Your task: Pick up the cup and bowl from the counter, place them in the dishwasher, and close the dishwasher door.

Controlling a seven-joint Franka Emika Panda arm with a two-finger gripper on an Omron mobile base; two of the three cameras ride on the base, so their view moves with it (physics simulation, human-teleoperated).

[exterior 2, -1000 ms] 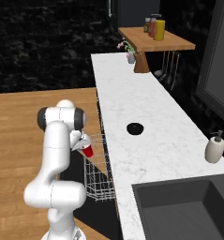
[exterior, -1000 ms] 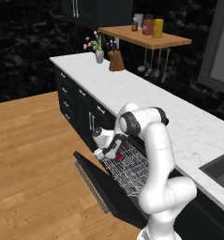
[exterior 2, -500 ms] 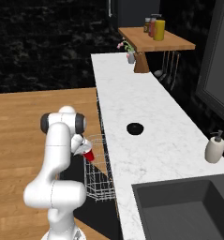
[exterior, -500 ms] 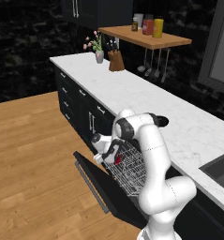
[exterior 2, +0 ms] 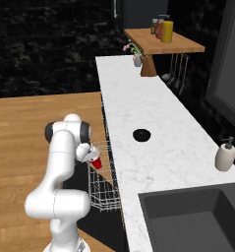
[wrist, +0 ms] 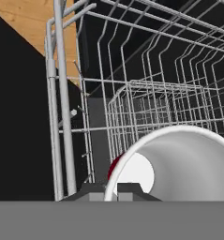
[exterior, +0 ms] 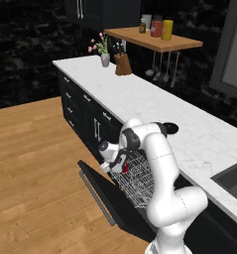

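Left base view: a wooden wall shelf (exterior: 157, 41) w/ jars is seen at the far end, w/ a knife block (exterior: 122, 65) and a flower vase (exterior: 104, 58) below it on the far part of the bench (exterior: 154, 106). The dishwasher door (exterior: 110, 196) is dropped flat and open, sticking out over the wood floor. The white wire rack (exterior: 140, 176) is pulled out above it. The pincer (exterior: 121, 166) is seen low at the rack's far-left end, w/ a bit of the red cup (exterior: 125, 168) showing at its tip.

Right base view: the black bowl (exterior 2: 141, 135) is seen on the bench mid-way along, well apart from the arm; a soap bottle (exterior 2: 225, 155) stands further right, next to the sink (exterior 2: 197, 221). The cup is held tilted at the rack's top edge, just left of the bench front.

Hand view: rack wires are seen close ahead and around. The cup's white rim and inside are seen at lower right, mouth toward the camera. The pincer is clamped on the cup's rim, tips nearly together.
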